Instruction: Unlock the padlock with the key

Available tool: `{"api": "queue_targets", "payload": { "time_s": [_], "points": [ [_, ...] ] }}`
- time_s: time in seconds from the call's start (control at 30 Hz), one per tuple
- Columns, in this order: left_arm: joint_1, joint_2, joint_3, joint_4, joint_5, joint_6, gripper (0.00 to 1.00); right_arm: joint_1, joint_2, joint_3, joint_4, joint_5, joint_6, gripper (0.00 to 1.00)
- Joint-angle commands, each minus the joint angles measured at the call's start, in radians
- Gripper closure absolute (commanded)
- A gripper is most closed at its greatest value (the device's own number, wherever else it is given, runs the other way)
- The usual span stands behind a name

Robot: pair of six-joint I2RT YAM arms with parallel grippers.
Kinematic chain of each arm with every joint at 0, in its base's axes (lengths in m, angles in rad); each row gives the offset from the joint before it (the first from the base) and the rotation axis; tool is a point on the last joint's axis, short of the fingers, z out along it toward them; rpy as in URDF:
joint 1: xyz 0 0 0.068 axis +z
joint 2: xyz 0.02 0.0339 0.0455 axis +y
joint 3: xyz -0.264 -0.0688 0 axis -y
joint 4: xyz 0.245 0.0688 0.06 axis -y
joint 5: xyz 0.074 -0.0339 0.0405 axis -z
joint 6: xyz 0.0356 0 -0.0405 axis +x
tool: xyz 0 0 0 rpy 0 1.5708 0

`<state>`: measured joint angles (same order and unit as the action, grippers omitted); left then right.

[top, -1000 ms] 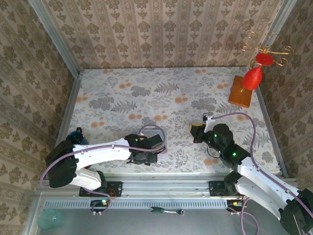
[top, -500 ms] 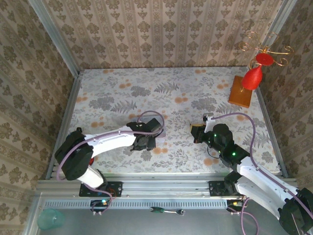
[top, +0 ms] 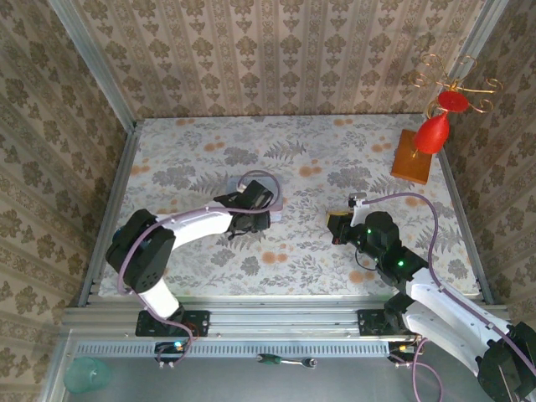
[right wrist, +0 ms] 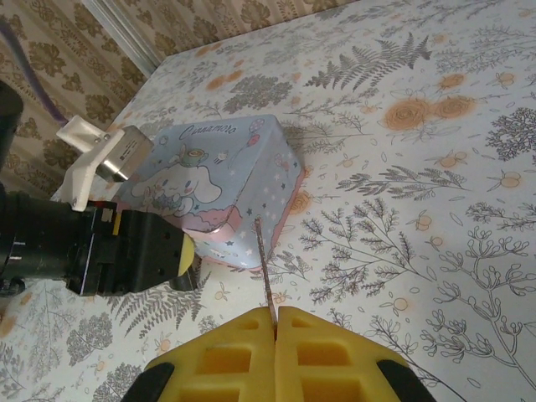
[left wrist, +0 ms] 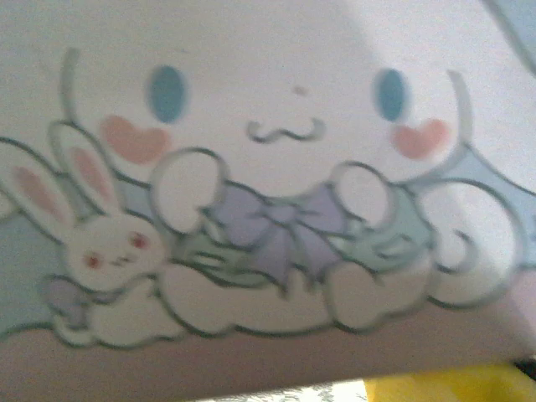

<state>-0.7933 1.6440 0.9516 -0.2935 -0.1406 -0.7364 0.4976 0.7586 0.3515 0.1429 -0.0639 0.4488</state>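
The right fingers hold the key by its base. Its thin blade stands straight out from their tips like a probe, which looks like the right pose for pushing it into a keyhole. It is pointed toward the tin just ahead. The blade's tip ends near the tin's closest bottom corner but does not touch it.

The left fingers sit to the left of the key. They are low against the tin's side, moving it back across the table, away from the front edge. From the left wrist, the cartoon face on the tin is pressed up close, with one yellow pad at its lower edge.

The two yellow right fingers are pressed flat together, with only the key's sliver between them. It is a tight pinch with no gap to spare.

One pad of the left fingers lies beside the tin's near wall. The other is hidden, so I cannot tell whether they clamp the tin or only bracket it.

I cannot tell which face of the tin carries the padlock. It is likely on the side that the left fingers cover.

Beyond both sets of fingers, the flowered table runs on to the right.
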Motion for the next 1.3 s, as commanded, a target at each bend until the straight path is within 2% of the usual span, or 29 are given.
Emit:
{"api": "queue_targets", "payload": {
  "time_s": [0.0, 0.23, 0.37, 0.57, 0.8, 0.97, 1.27],
  "points": [
    [-0.006, -0.111, -0.133, 0.226, 0.094, 0.083, 0.51, -0.005, -0.012, -0.017, 0.025, 0.006, -0.009, 1.0],
    [0.007, -0.346, -0.408, 0.449, 0.084, 0.146, 0.51, -0.005, -0.008, -0.016, 0.033, -0.005, -0.018, 1.0],
    [0.033, -0.391, -0.513, 0.546, 0.102, 0.133, 0.5, -0.005, 0.004, -0.02, 0.046, 0.004, -0.028, 1.0],
    [0.01, -0.307, -0.483, 0.542, 0.066, 0.099, 0.48, -0.005, 0.008, -0.018, 0.044, 0.011, -0.04, 1.0],
    [0.032, -0.125, -0.478, 0.749, 0.139, 0.08, 0.46, -0.005, -0.004, -0.022, 0.04, 0.013, -0.047, 1.0],
    [0.06, -0.028, -0.443, 0.817, 0.168, 0.081, 0.47, -0.006, -0.028, -0.025, 0.037, -0.002, -0.048, 1.0],
    [0.066, 0.03, -0.414, 0.832, 0.165, 0.073, 0.53, -0.005, -0.064, -0.025, 0.02, -0.005, -0.05, 1.0]
  ]
}}
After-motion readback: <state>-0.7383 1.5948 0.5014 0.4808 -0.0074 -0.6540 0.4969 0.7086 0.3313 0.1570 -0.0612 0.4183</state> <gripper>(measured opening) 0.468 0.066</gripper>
